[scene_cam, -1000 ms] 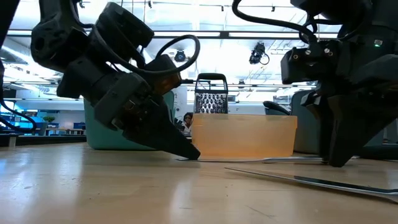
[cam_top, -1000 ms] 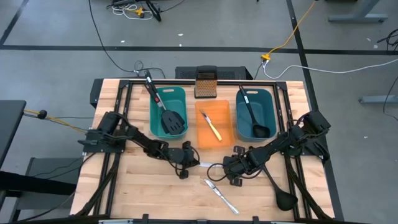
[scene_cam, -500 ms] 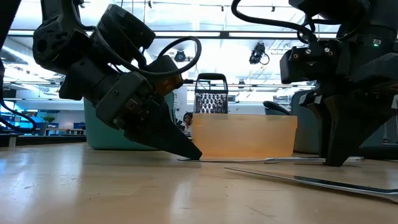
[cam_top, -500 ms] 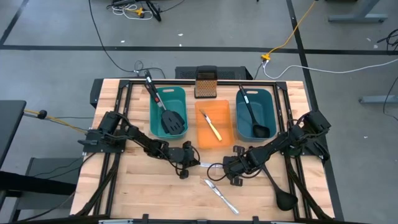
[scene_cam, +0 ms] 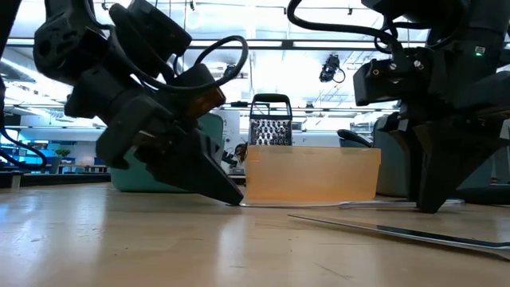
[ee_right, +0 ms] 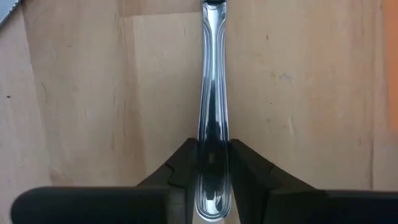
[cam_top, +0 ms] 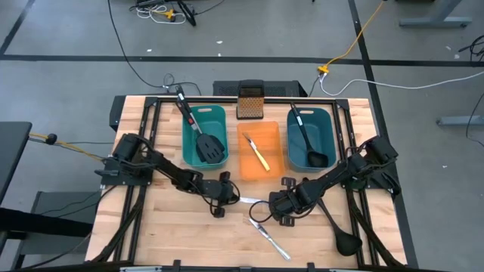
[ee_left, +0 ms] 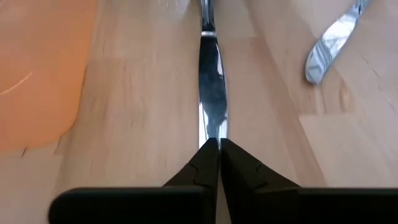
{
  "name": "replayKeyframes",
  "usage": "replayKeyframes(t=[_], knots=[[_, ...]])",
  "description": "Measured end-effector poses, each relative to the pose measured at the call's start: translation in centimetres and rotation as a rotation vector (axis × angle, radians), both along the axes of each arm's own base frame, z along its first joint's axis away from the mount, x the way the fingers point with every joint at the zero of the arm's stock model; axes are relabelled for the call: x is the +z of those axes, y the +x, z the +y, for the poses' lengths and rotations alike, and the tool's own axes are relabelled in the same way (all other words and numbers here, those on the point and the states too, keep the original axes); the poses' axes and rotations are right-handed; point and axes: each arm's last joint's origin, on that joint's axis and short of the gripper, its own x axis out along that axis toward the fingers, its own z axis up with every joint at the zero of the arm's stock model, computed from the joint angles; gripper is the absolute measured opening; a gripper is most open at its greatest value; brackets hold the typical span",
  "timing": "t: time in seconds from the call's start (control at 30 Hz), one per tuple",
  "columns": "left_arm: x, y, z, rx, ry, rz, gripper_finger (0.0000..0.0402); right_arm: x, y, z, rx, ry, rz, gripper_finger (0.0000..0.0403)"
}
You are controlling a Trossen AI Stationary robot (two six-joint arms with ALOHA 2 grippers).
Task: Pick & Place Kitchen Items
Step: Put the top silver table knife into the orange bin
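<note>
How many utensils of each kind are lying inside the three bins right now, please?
Spatula, in the left teal bin: 2
Ladle, in the right teal bin: 1
Yellow-handled knife, in the orange bin: 1
Total: 4
</note>
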Motion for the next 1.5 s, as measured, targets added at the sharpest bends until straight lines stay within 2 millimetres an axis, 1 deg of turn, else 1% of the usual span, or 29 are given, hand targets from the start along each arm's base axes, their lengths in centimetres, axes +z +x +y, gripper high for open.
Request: replayKeyframes(t=[0.27,0.4,0.5,0.6,0.7,0.83,0.93,1.0,1.13,1.33,1.5], knots=[[1.5,-0.8,-0.2,-0.036,0.075,0.037,0.0007,0.1,0.1,0.0,0.000,-0.011,-0.007,0.0077],[2.7,-1.8,-0.2,-0.020,0.120,-0.001,0.0004,0.4,0.0,-0.1,-0.001,-0.025,-0.020,0.0077],[3.3,-3.6,0.3,-0.012,0.119,-0.018,0.0007,0.9,-0.2,-0.3,-0.005,-0.040,-0.028,0.0077],[4.0,-5.5,1.1,0.053,0.105,-0.060,0.0009,1.7,-0.2,-0.3,-0.009,-0.042,-0.069,0.0077],[4.1,-7.6,1.9,0.086,0.085,-0.096,0.0005,2.3,-0.2,-0.4,-0.011,-0.038,-0.096,0.0077],[4.3,-9.9,2.8,0.112,0.021,-0.198,0.0004,3.4,-0.2,-0.4,-0.007,-0.029,-0.151,0.0076],[4.0,-11.2,3.3,0.135,-0.004,-0.238,0.0010,4.3,-0.4,-0.4,-0.008,-0.019,-0.183,0.0076],[3.9,-11.7,3.5,0.142,-0.011,-0.256,0.0011,4.9,-0.5,-0.4,-0.010,-0.007,-0.206,0.0076],[4.0,-11.6,3.4,0.129,-0.011,-0.258,0.0005,6.5,-0.8,-0.6,-0.033,0.003,-0.272,0.0076],[5.5,-10.1,2.7,0.063,-0.009,-0.285,0.0009,8.0,-1.2,-1.1,-0.063,-0.041,-0.355,0.0076],[6.7,-8.9,1.3,-0.005,0.019,-0.232,0.0007,8.7,-1.4,-1.5,-0.107,-0.059,-0.389,0.0076]])
